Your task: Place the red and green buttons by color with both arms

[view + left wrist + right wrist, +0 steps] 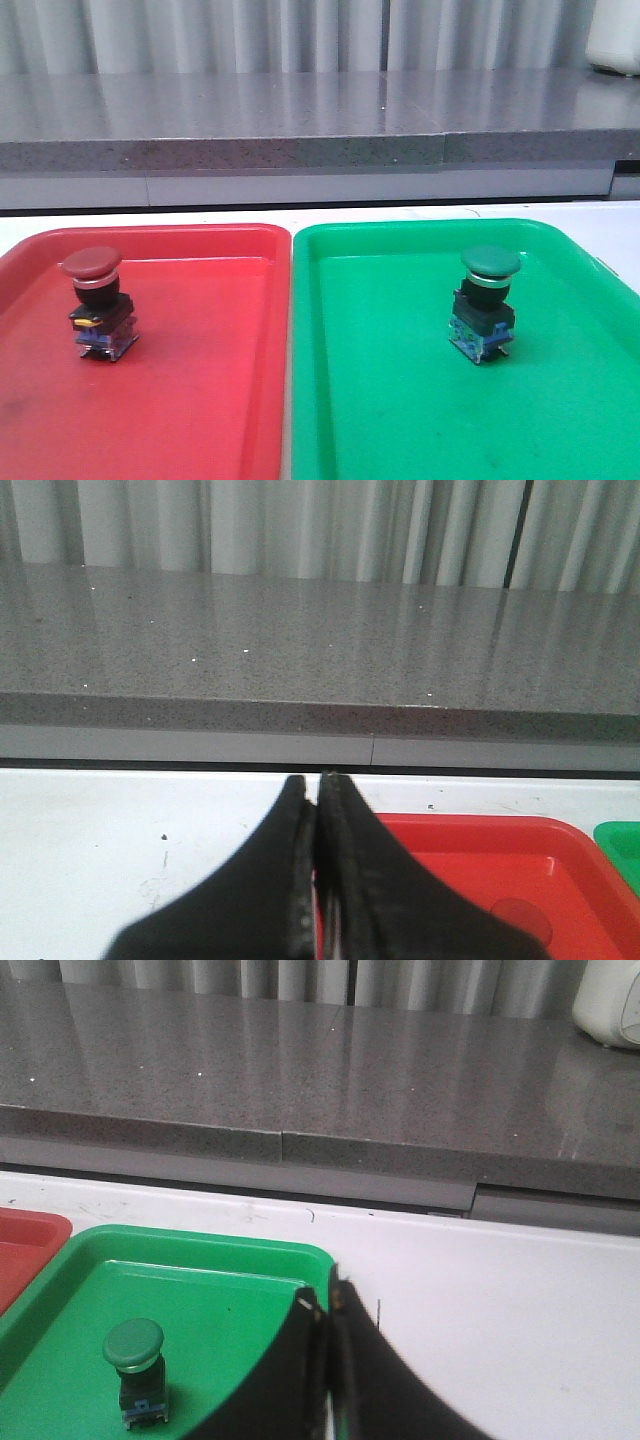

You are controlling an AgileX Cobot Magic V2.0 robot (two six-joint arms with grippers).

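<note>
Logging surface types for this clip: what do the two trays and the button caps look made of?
Red tray and green tray: probably moulded plastic, glossy, with soft reflections and rounded raised rims. Red cap and green cap: likely plastic, smoother matte sheen; a pale, perhaps metal, ring sits under each.

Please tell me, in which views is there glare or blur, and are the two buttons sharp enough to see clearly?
Front view: the red button and green button are fairly sharp; soft glare lies on the red tray and the grey ledge. Left wrist view: the shut left gripper is dark and blurred. Right wrist view: the right gripper is dark, yet the green button stays clear.
</note>
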